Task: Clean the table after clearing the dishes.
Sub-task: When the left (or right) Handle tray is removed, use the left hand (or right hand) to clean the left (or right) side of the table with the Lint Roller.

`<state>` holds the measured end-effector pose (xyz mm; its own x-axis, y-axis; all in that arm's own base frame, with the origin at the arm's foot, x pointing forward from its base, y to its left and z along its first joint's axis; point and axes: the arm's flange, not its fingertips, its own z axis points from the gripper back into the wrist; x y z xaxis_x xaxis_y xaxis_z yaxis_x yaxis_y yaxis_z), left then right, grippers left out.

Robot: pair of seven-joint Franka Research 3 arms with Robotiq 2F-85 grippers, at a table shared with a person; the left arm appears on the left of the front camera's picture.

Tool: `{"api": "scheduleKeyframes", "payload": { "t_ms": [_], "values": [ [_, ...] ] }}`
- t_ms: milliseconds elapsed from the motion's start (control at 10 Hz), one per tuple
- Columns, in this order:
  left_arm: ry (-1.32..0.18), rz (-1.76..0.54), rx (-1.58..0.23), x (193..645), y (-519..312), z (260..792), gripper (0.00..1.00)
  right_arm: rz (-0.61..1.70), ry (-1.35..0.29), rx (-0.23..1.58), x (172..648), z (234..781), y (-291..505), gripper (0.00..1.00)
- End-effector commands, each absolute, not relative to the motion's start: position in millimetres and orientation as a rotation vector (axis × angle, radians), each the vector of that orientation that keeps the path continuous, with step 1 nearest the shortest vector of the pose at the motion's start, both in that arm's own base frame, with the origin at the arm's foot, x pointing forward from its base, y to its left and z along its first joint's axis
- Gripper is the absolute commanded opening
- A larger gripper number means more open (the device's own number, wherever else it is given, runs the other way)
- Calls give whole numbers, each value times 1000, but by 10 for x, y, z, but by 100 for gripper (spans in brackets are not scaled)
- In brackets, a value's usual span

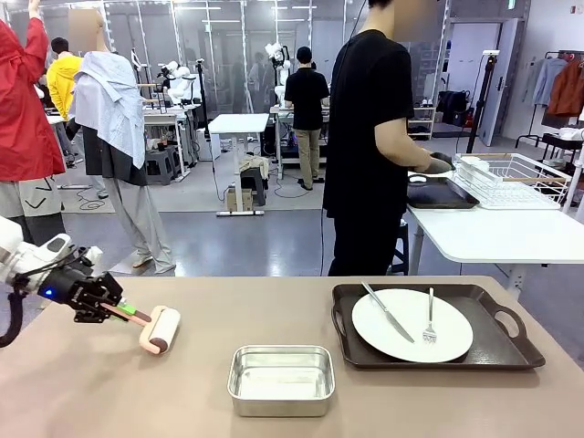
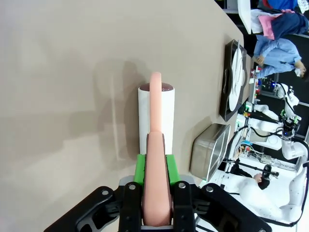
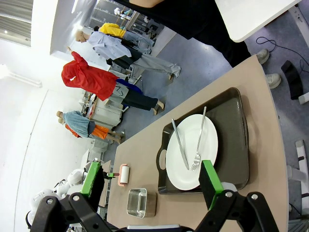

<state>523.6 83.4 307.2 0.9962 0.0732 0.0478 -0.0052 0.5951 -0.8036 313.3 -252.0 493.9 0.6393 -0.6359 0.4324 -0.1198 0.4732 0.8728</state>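
A white plate (image 1: 412, 325) with a knife (image 1: 387, 312) and a fork (image 1: 430, 318) lies on a dark handled tray (image 1: 497, 342) at the right of the tan table (image 1: 91, 392). My left gripper (image 1: 114, 310) is shut on the peach handle of a lint roller (image 1: 161, 330), whose white roll (image 2: 156, 113) rests on the table top (image 2: 72, 72) at the left. In the left wrist view, that gripper (image 2: 156, 171) clamps the handle between green pads. My right gripper (image 3: 150, 180) stands open, high up and off to the side of the plate (image 3: 193, 150) and its tray (image 3: 236, 145).
A square steel pan (image 1: 280, 379) sits at the front middle of the table. Beyond the far edge, a person in black (image 1: 370, 137) faces a white side table (image 1: 493, 233), hands on another dark tray (image 1: 440, 193) beside a white wire rack (image 1: 516, 178).
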Motion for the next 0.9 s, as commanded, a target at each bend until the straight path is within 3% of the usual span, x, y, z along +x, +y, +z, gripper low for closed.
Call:
{"api": "scheduleKeyframes", "payload": {
  "t_ms": [0, 800],
  "values": [
    [-54, 47, -882, 5104, 1024, 3088, 20, -354, -859, 1062, 3116, 4961, -2515, 100],
    [-92, 158, -701, 4905, 1691, 3356, 20, -354, -859, 1062, 3116, 4961, -2515, 100]
  ]
}}
